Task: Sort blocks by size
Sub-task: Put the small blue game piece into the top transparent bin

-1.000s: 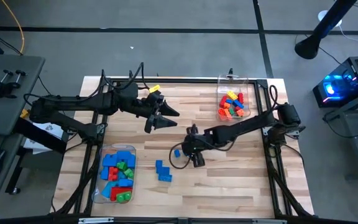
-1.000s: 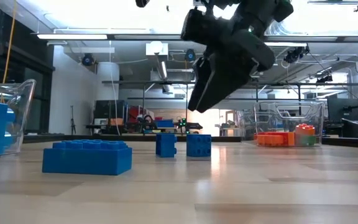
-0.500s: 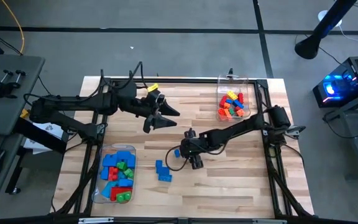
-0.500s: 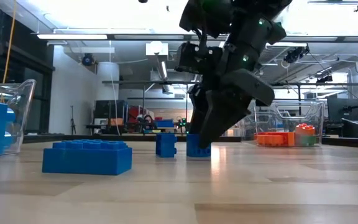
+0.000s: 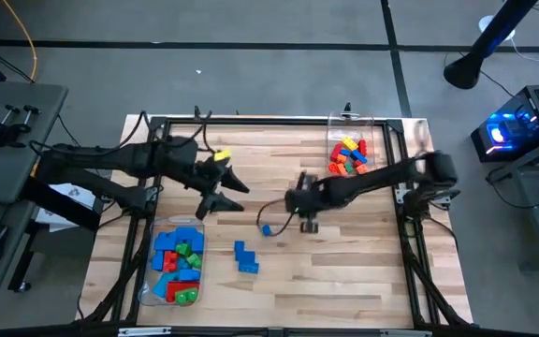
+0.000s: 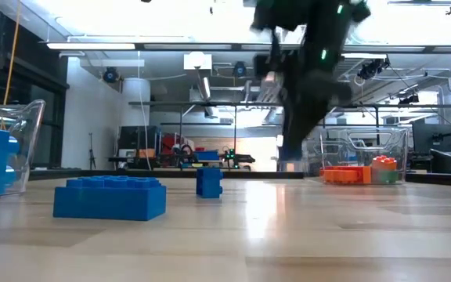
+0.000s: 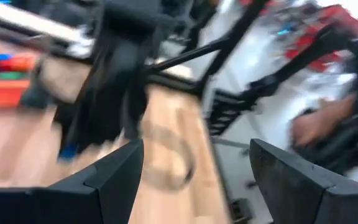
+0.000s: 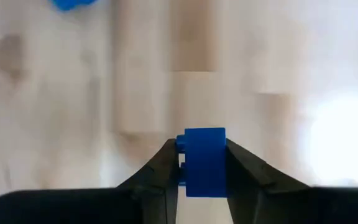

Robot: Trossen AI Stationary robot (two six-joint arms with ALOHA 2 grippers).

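The right end effector (image 8: 202, 163) pinches a small blue block (image 8: 204, 160) above mid-counter (image 5: 363, 271), likely carrying it toward the small-brick tub (image 5: 372, 123), while the left end effector (image 5: 221, 192) hovers spread

My views: high, straight down on table (image 5: 344, 271); low, level across it (both show it); wrists, close.
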